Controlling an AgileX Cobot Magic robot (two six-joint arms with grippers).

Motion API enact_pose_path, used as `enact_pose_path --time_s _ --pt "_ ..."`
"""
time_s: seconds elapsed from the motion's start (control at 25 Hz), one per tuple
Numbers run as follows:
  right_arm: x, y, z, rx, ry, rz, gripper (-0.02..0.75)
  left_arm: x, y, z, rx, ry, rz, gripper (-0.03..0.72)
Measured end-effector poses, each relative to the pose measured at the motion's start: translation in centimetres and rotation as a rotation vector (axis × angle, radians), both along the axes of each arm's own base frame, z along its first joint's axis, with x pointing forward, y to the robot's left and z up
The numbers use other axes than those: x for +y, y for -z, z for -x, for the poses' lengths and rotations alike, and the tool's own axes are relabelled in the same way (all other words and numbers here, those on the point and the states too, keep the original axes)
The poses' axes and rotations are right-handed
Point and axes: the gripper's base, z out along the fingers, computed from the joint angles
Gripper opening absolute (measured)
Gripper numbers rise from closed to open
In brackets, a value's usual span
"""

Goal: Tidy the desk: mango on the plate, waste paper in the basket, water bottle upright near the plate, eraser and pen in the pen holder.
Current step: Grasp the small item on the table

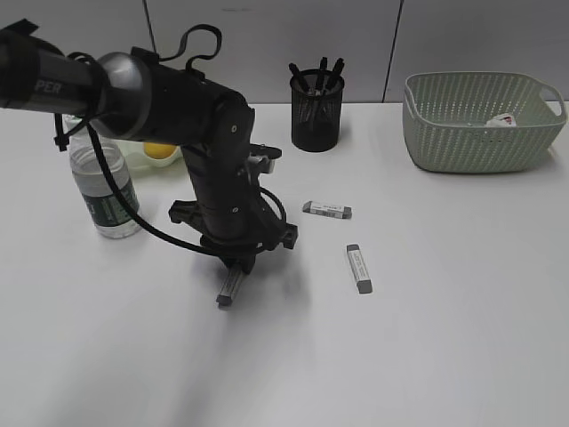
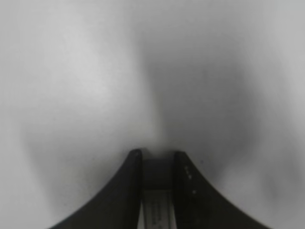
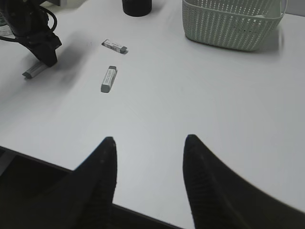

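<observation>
Desk [image 1: 444,356]: plain white tabletop bearing all items listed.

Left gripper [image 1: 236,267]: lowered onto the desk at left centre, its fingers [image 2: 131,191] closed against both sides of a grey eraser [image 1: 230,286], which lies flat on the surface and juts out toward the near side.

Right gripper [image 3: 150,143]: over the near right edge of the desk, fingers spread apart, nothing between them.

Second eraser [image 1: 326,209]: lying flat at centre, right of the left arm.

Third eraser [image 1: 358,268]: flat, nearer than the second and apart from it.

Pen holder [image 1: 316,114]: black mesh cup, upright at far centre, with dark pens [image 1: 320,76] standing in it.

Basket [image 1: 462,133]: sage green, far right; waste paper [image 1: 502,119] lies inside it.

Water bottle [image 1: 105,191]: upright at far left, partly behind the left arm.

Mango [image 1: 160,150]: yellow, just beyond the bottle, largely hidden by the arm; seated in the pale green plate [image 1: 142,158], of which only a sliver shows.
</observation>
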Motion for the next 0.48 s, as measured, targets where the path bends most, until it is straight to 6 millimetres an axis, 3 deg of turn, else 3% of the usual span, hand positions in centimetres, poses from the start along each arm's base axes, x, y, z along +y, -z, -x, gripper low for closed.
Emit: enact_pose_path --time_s 0.32,0.4,0.48 --pt "0.0 0.0 0.0 -0.001 0.001 0.000 0.364 -0.2 -0.6 -0.1 -0.057 0.037 -0.004 0.141" --pt "0.0 0.0 0.0 -0.001 0.001 0.000 0.364 -0.3 -2.5 -0.6 -0.165 0.077 0.018 0.141" --pt "0.0 0.0 0.0 -0.001 0.001 0.000 0.364 0.2 -5.9 -1.1 -0.300 0.110 0.052 0.141"
